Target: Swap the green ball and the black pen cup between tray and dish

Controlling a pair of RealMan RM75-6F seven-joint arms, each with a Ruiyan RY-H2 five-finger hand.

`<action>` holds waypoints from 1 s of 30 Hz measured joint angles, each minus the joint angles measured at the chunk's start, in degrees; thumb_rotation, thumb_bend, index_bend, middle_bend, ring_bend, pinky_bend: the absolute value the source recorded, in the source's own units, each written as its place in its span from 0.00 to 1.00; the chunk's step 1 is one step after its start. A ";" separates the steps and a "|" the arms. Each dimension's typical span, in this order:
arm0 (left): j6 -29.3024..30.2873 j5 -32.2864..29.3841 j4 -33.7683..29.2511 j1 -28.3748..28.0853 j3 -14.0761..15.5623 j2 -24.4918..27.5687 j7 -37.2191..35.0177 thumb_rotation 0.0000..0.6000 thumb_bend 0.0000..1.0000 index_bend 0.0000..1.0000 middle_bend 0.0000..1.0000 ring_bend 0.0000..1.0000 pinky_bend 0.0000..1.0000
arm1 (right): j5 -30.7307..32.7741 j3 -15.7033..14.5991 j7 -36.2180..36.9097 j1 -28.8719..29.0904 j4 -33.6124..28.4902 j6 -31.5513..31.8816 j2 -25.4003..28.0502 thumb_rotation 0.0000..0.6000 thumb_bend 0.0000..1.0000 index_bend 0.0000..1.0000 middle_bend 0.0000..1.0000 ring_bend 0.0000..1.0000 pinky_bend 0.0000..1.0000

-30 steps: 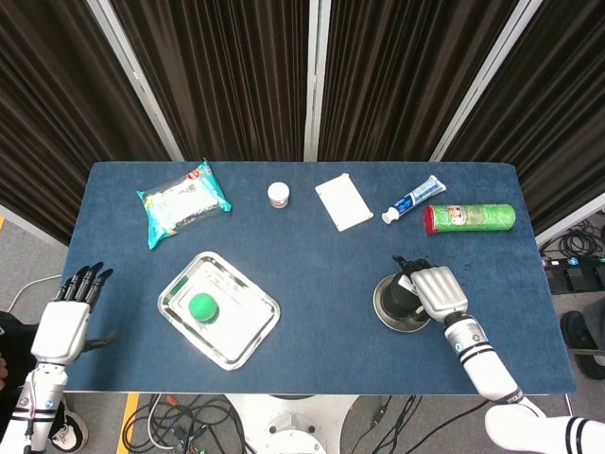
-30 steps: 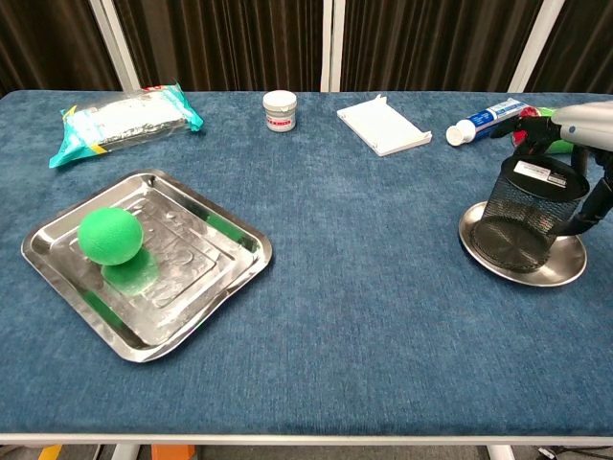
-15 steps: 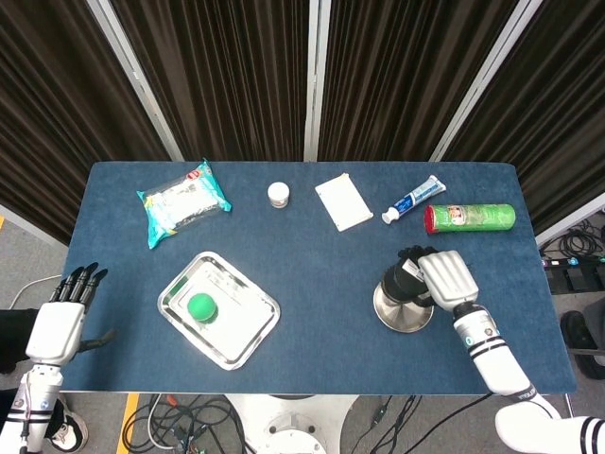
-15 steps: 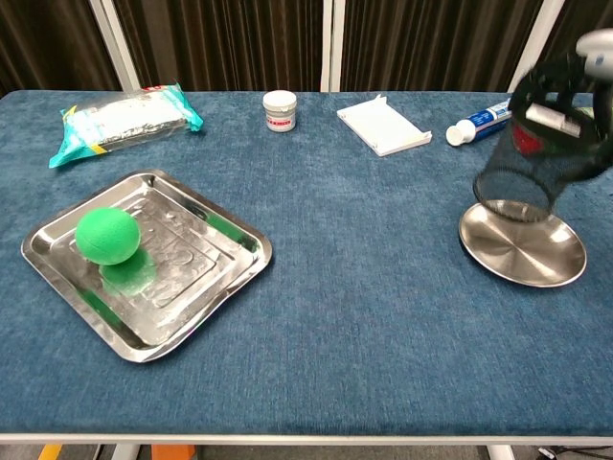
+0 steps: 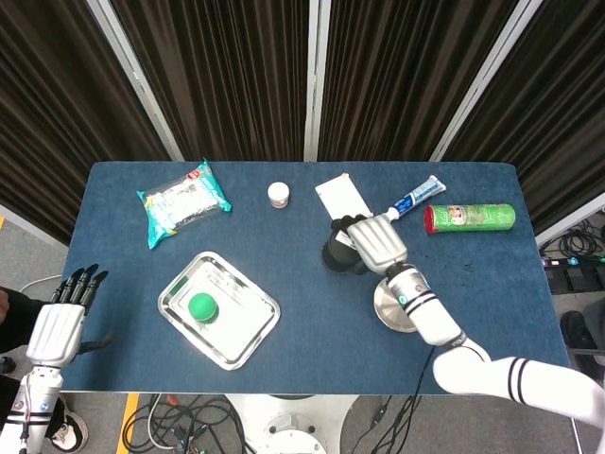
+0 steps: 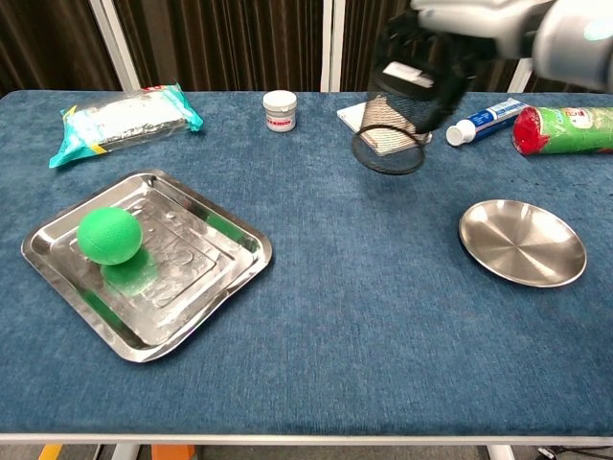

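- Right hand [image 6: 460,29] grips the black pen cup [image 6: 397,120], fingers wrapped round its base, cup tilted in the air above the counter [image 6: 383,316].
- Dish [image 6: 522,242] sits bare, well apart.
- Green ball [image 6: 110,236] lies in the tray [image 6: 225,287].
- Left hand [image 5: 61,322] hangs off the counter's edge, fingers straight and close together, holding nothing.

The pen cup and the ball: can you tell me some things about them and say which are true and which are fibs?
1. The right hand holds the pen cup up in the air. True.
2. The ball lies in the dish. False: it lies in the tray; the dish is bare.
3. The left hand holds the ball. False: it is off the table's edge, holding nothing.
4. The cup is tilted. True.
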 measured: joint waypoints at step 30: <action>-0.14 0.50 0.82 0.04 -0.08 0.19 -1.64 1.00 0.09 0.08 0.02 0.00 0.13 | 10.49 -2.60 2.05 13.12 12.23 -8.65 -9.95 1.00 0.00 0.00 0.02 0.00 0.24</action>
